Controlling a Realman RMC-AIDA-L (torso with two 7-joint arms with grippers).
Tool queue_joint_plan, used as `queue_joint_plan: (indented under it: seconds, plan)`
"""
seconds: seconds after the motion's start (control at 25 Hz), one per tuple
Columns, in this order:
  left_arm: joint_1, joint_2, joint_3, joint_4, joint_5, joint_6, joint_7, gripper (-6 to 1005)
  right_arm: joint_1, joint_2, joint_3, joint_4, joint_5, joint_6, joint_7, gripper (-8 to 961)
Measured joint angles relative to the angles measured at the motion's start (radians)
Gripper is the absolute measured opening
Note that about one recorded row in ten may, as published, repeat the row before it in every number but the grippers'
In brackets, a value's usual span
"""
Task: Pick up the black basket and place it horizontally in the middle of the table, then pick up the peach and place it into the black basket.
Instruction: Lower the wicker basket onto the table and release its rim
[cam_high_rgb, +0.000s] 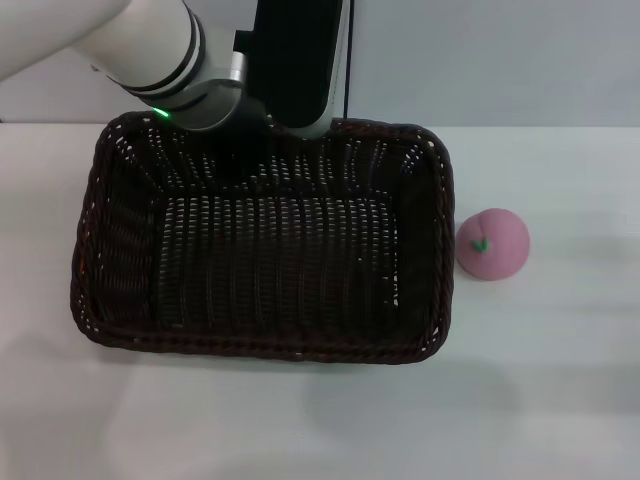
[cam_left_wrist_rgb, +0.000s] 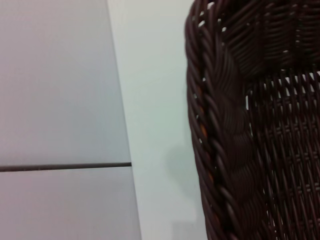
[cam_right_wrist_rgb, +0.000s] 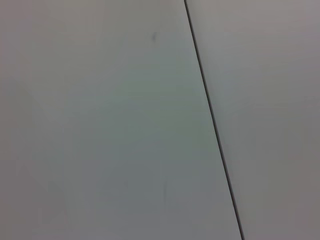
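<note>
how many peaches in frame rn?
1. The peach sits on the table just outside the black basket, on the robot's right. None shows inside the basket, and neither wrist view shows one.

Dark woven wicker black basket, matte pink peach, smooth white table.

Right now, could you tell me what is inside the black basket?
The black basket shows only its own woven floor; the peach sits outside on the table, at its right. The left arm covers part of the far rim.
</note>
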Motion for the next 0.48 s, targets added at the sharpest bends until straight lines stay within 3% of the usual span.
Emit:
queue_joint_plan:
  seconds: [0.36,0.48]
  plan:
    - [0.007,0.0,0.037,0.0,-0.004,-0.004,-0.042,271,-0.003,0.0,0.0,0.0,-0.001,0.008,-0.003,513]
    - [0.008,0.0,0.042,-0.003,-0.003,-0.004,-0.048,370,-0.005,0.0,0.0,0.0,-0.001,0.011,-0.003,512]
